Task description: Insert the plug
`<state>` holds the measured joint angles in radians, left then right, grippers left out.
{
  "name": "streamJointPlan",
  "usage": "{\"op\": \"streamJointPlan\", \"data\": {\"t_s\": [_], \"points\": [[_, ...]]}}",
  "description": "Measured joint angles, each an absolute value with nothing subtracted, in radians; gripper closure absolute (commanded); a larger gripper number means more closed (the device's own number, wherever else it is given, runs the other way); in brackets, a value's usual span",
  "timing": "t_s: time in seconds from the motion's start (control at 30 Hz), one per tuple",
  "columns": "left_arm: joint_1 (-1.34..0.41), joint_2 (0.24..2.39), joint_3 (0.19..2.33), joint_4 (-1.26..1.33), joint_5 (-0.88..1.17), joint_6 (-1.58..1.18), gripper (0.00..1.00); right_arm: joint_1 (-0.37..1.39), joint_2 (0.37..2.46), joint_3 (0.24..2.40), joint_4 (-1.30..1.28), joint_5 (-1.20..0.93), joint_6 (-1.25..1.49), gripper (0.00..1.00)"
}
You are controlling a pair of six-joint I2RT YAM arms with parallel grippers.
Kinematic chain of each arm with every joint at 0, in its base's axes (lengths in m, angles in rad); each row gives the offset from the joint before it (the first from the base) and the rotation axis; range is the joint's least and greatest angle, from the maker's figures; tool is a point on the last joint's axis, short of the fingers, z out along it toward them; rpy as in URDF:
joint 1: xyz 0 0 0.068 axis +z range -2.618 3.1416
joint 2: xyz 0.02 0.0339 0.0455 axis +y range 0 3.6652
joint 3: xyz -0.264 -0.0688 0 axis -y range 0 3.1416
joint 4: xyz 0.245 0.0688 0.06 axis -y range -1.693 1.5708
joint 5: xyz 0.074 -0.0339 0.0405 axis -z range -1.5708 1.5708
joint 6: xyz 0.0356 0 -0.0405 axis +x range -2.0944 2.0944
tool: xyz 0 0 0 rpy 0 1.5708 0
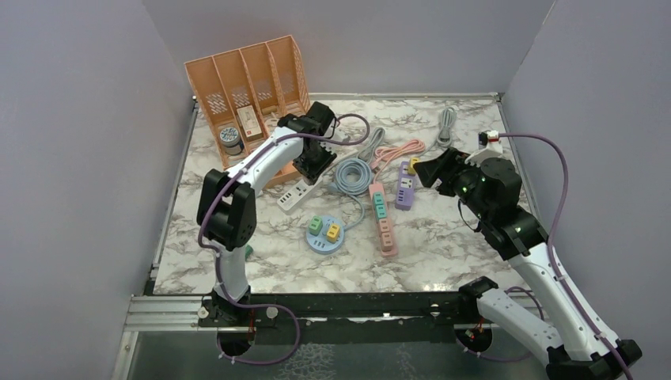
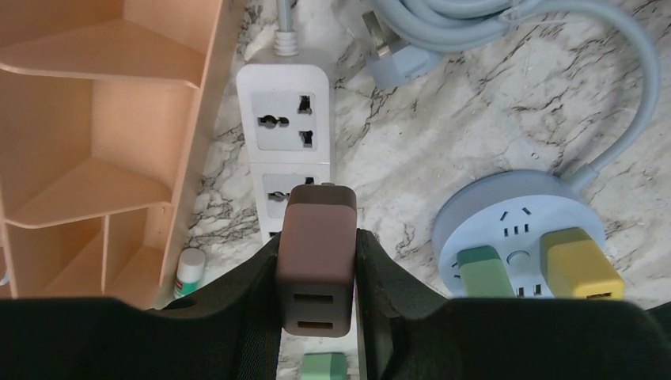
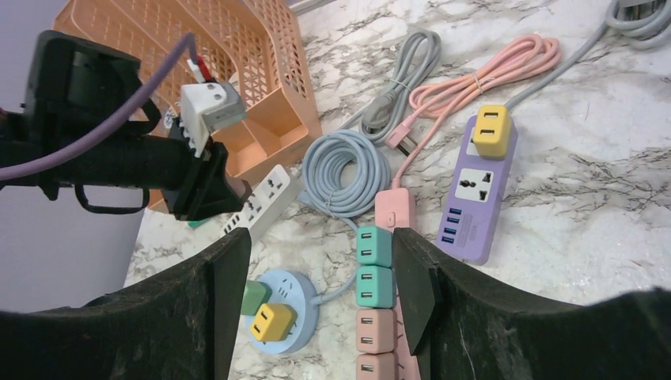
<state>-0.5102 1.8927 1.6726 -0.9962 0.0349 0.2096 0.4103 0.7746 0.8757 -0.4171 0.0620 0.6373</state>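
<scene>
- Clamped between the fingers of the left gripper (image 2: 318, 273): a brown plug (image 2: 316, 229), pinched by its flat sides, likely to leave the prong end free ahead of the fingertips.
- Points away from the palm, long axis in line with the fingers, USB ports facing back; prongs hidden.
- Just past the fingertips, overlaps the middle socket of the white power strip (image 2: 285, 87); seated or not, cannot tell.
- Farther off, right gripper (image 3: 320, 269) with fingers apart, empty, above the purple strip (image 3: 393, 207).
</scene>
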Motion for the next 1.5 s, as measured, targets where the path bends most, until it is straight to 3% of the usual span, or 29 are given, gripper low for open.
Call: {"op": "streamJointPlan", "data": {"t_s": [0.6,1.5], "points": [[-0.51,2.148,1.922,-1.138,-0.057,0.178,1.0,0.41,0.781,0.868,-0.426,0.112,0.622,0.35],[-0.511,2.183,1.932,-1.154,-0.019,0.153,1.0,0.41,0.791,0.853,-0.427,0.12,0.622,0.36]]}}
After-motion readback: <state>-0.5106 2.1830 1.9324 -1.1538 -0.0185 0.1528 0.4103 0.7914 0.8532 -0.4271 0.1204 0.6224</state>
